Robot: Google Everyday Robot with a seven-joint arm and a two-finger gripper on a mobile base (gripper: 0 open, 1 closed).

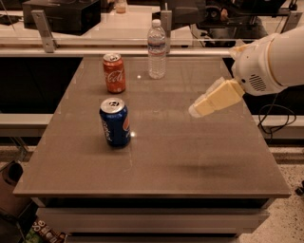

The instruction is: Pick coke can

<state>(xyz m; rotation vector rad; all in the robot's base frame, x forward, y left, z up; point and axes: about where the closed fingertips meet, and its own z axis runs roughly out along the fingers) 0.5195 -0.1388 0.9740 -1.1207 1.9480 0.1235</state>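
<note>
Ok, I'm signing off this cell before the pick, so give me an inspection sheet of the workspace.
Surface: grey-brown table, flat, with faint light glints.
Job's things: coke can upright at the far left, nothing touching it.
Clutter: blue can upright in front of the coke can, apart from it; water bottle upright to the coke can's right.
Grippers: gripper in the air over the table's right side, well away from the coke can.
Cables: black cable looping beyond the table's right edge.
Surroundings: rail and counter behind the table; dark box on the counter.
</note>
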